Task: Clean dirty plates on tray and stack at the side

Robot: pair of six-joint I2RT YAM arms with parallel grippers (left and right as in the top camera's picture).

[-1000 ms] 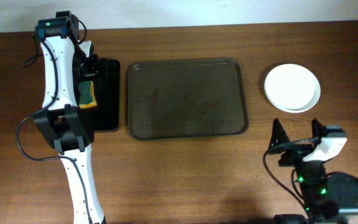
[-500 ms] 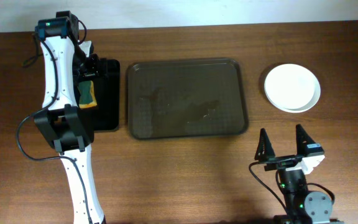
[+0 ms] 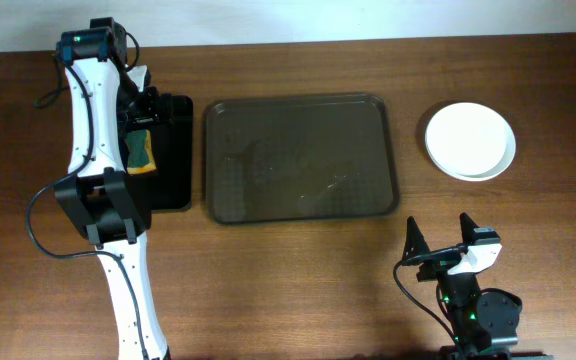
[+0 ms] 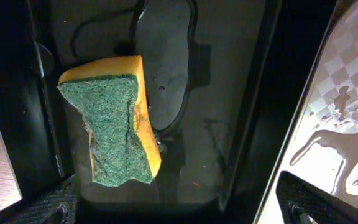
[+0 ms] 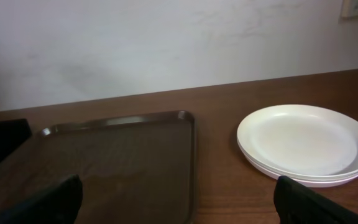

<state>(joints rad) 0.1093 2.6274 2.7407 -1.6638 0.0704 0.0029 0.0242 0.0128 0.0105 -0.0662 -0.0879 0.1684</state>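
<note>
The plates (image 3: 470, 140) sit stacked on the table at the far right, white on top; they also show in the right wrist view (image 5: 306, 143). The dark brown tray (image 3: 300, 158) lies in the middle with nothing on it, wet in patches, and shows in the right wrist view (image 5: 117, 168). My right gripper (image 3: 439, 240) is open and empty, low at the front right, short of the tray and the plates. My left gripper (image 4: 179, 208) is open over the black tray (image 3: 173, 150), above a yellow and green sponge (image 4: 114, 118) that lies loose in it.
The black tray (image 4: 229, 93) holds a film of water around the sponge. The left arm (image 3: 103, 190) runs along the left side of the table. A pale wall stands behind the table's far edge (image 5: 166, 43).
My right arm has drawn back toward the front edge and shifted left, its gripper staying open. The left arm, the sponge, the tray and the plates have not moved.
</note>
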